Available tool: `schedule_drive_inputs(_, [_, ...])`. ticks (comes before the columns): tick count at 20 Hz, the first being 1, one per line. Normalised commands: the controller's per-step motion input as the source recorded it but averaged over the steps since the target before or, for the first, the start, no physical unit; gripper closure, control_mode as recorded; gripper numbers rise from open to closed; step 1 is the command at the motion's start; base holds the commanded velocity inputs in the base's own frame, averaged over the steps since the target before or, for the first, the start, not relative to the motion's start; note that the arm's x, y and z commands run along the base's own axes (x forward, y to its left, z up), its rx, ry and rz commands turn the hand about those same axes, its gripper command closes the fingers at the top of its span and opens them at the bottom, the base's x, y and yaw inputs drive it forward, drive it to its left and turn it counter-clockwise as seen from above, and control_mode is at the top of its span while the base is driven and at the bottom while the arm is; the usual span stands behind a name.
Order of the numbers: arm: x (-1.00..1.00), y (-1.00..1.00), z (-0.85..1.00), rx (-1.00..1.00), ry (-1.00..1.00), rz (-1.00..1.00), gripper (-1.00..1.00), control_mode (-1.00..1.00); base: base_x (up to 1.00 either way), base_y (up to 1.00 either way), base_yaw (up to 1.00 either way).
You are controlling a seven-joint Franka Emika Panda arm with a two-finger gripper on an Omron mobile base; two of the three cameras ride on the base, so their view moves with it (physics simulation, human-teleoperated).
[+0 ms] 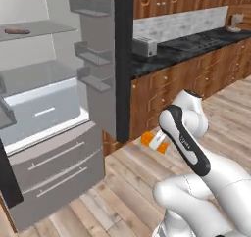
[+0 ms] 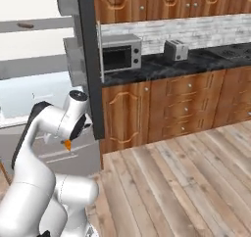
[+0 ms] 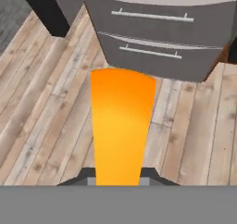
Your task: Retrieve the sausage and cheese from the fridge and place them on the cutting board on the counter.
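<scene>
I am holding the cheese (image 3: 121, 126) clamped between my fingers (image 3: 119, 177), closed tight around its middle, out over the wooden floor (image 3: 41, 112) in front of the fridge (image 1: 54, 133). It is showing as a bright orange wedge, smooth and uniform, narrow where I am gripping it and widening toward its far end; in the left base view a short stretch of it (image 1: 147, 139) is poking out past my wrist.

I am judging the main risk to be a slip: the wedge tapers toward my grip, so a quick swing toward the surface (image 2: 162, 64) could work it loose and drop it onto the floor. The open fridge door (image 1: 110, 59) is standing just beside my arm, so a careless turn could knock the cheese against its dark edge.

The sausage (image 1: 17, 31) is lying on an upper fridge shelf (image 1: 44, 30), not yet fetched. I cannot see the cutting board.
</scene>
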Motion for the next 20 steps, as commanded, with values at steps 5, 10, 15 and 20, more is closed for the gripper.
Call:
schedule_drive_inputs(5, [0.00, 0.00, 0.00, 0.00, 0.00, 0.00, 1.00, 1.00, 0.00, 0.10, -0.97])
schedule_drive_inputs(10, [0.00, 0.00, 0.00, 0.00, 0.00, 0.00, 1.00, 1.00, 0.00, 0.08, -0.99])
schedule_drive_inputs(15, [0.00, 0.00, 0.00, 0.00, 0.00, 0.00, 1.00, 1.00, 0.02, 0.09, -0.97])
schedule_drive_inputs(20, [0.00, 0.00, 0.00, 0.00, 0.00, 0.00, 1.00, 1.00, 0.09, 0.13, -0.92])
